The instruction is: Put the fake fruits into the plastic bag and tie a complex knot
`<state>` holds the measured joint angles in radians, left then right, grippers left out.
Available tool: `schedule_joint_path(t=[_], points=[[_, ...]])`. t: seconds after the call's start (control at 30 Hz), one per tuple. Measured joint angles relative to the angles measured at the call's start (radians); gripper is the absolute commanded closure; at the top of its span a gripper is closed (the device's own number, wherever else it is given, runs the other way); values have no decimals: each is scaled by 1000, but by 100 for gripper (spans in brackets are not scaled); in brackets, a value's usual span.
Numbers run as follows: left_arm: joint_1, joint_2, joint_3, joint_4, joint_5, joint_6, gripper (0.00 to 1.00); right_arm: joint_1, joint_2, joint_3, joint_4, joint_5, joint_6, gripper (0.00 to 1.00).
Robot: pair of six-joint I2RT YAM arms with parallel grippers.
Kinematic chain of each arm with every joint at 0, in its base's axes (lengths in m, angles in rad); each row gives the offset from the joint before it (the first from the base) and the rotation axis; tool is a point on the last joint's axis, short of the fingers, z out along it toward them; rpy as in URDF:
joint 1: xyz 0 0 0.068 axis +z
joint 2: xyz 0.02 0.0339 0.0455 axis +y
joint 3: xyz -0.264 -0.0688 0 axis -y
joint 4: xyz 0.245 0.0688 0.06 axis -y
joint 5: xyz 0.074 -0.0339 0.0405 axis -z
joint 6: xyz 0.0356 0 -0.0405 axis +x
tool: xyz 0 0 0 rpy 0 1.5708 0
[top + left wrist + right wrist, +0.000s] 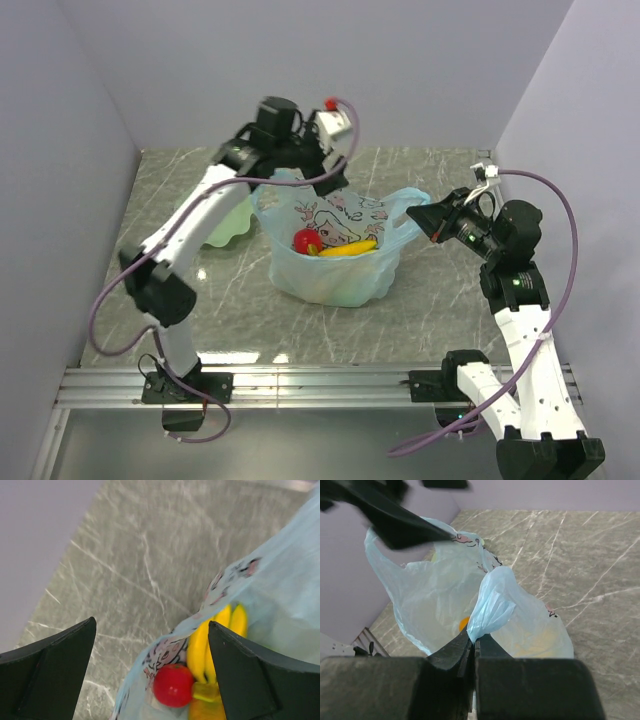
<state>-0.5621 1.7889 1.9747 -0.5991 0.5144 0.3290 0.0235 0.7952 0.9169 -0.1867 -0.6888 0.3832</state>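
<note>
The light-blue plastic bag (335,262) stands open mid-table. Inside it lie the red apple (305,240) and the yellow banana bunch (350,247). My left gripper (335,178) hovers open and empty over the bag's back rim. In the left wrist view it (151,623) looks down on the apple (173,685), banana (210,640) and an orange fruit (205,711) in the bag (280,580). My right gripper (425,215) is shut on the bag's right handle loop (492,602) and holds it up; the orange fruit (464,623) shows through the plastic. The small green fruit is hidden.
A pale green wavy-edged dish (228,222) sits left of the bag, partly behind the left arm. Grey walls close in the left, back and right of the marbled table (440,300). A metal rail (320,385) runs along the near edge.
</note>
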Motion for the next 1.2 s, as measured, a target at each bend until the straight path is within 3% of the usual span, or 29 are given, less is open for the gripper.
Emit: schedule_joint_path(t=[0.13,0.23,0.27,0.3,0.33,0.4,0.47,0.77,0.87,1.1,1.13,1.2], points=[[-32,107,-21,-24,-47,110,10,0,-2,0,0,0,-12,100],[-36,145,-13,-75,-47,176,34,0,-4,0,0,7,-23,100],[-37,159,6,-108,-38,192,51,0,-6,0,0,13,-26,100],[-37,173,32,-140,-26,203,60,0,-7,0,0,19,-30,100],[-37,190,65,-171,-3,214,78,1,-8,0,1,27,-34,100],[-37,208,114,-225,54,226,93,3,-7,0,4,53,-37,100],[-37,204,125,-273,128,229,99,8,-5,0,10,93,-37,100],[-63,121,2,-373,363,111,95,141,66,0,65,368,30,100],[-75,108,-47,-367,399,41,74,211,96,0,72,475,63,100],[-109,106,-144,-340,427,-116,41,234,119,0,104,607,119,100],[-113,106,-152,-337,431,-138,27,234,122,0,107,616,120,100],[-120,106,-155,-337,439,-169,25,234,126,-1,113,622,121,100]])
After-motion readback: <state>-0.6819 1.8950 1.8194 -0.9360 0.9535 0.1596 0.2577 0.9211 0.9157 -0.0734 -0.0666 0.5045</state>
